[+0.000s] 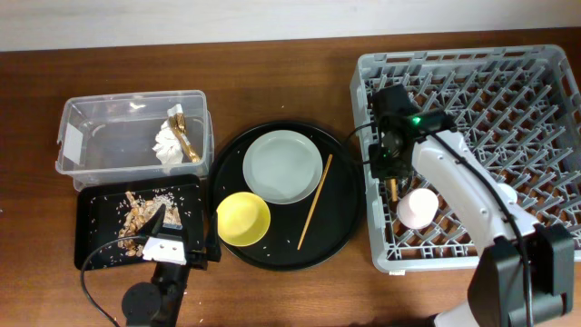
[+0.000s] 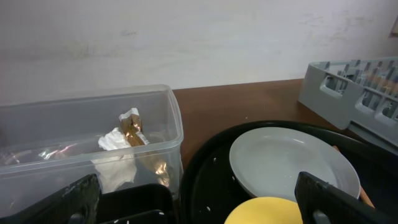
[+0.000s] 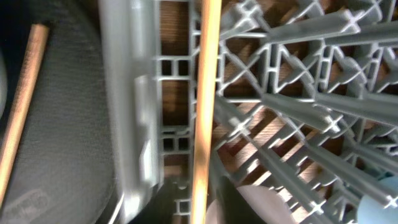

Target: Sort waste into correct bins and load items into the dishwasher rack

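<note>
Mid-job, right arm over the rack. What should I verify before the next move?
1. Chopstick over the dishwasher rack, inside its wall: ok.
2. Right gripper hold on it: cannot tell; the right wrist view shows only blurred fingertips.
3. Second chopstick reachable: ok, it lies uncovered on the round black tray beside the plate.
4. Left gripper out of the way: ok, open, at the shallow black tray, far from the rack.
5. Tissue and wrapper binned: ok, both in the clear tub.
</note>
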Available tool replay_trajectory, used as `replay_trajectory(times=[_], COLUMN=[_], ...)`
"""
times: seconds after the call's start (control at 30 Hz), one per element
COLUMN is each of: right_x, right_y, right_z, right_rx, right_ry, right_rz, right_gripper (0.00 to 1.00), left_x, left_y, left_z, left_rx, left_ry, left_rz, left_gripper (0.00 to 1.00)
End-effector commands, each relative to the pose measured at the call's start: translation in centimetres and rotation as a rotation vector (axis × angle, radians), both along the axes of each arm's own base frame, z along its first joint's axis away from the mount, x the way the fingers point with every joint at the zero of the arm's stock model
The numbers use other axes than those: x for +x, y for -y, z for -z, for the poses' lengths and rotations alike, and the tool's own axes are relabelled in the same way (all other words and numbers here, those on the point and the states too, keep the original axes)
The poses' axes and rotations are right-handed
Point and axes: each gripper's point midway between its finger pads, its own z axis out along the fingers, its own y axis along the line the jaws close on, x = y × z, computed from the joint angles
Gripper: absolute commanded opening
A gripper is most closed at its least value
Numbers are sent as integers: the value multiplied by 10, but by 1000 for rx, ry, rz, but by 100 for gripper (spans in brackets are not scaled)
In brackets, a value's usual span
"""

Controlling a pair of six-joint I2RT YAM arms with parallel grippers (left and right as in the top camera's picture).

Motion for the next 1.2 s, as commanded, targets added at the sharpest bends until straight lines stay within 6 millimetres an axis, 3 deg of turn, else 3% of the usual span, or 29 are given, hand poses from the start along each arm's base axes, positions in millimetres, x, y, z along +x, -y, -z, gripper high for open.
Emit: replay_trajectory(times=[0.0, 0.17, 0.3, 0.47, 0.63, 0.77, 0.8, 0.87, 0.93, 1.07, 1.17], right_x=[-2, -29, -51, -64, -65, -70, -72, -76, -81, -83, -62], right_y=[-29, -116, -159, -164, -162, -159, -156, -153, -148, -132, -123], right_z=[-36, -40, -10, 50, 91, 113, 117, 120, 119, 105, 68], right_rx=[58, 378, 362, 173, 112, 68, 55, 42, 20, -6, 70], right_ry=[92, 17, -49, -89, -148, -187, -198, -210, -229, -244, -172], right_rz=[-80, -90, -13, 221, 259, 264, 266, 267, 265, 259, 192], right_gripper=[68, 66, 61, 72, 73, 44, 29, 13, 4, 4, 4], left_x=[-1, -1, -1, -1, -1, -1, -1, -1, -1, -1, -1], left_y=[2, 2, 2, 2, 2, 2, 2, 2, 2, 2, 2], left_z=[1, 1, 1, 1, 1, 1, 1, 1, 1, 1, 1], left_rx=[14, 14, 14, 14, 14, 14, 14, 14, 14, 14, 14], left_ry=[3, 3, 3, 3, 3, 3, 3, 3, 3, 3, 3], left_rz=[14, 14, 14, 14, 14, 14, 14, 14, 14, 14, 14], left_gripper=[99, 99, 99, 99, 99, 99, 99, 99, 99, 99, 99])
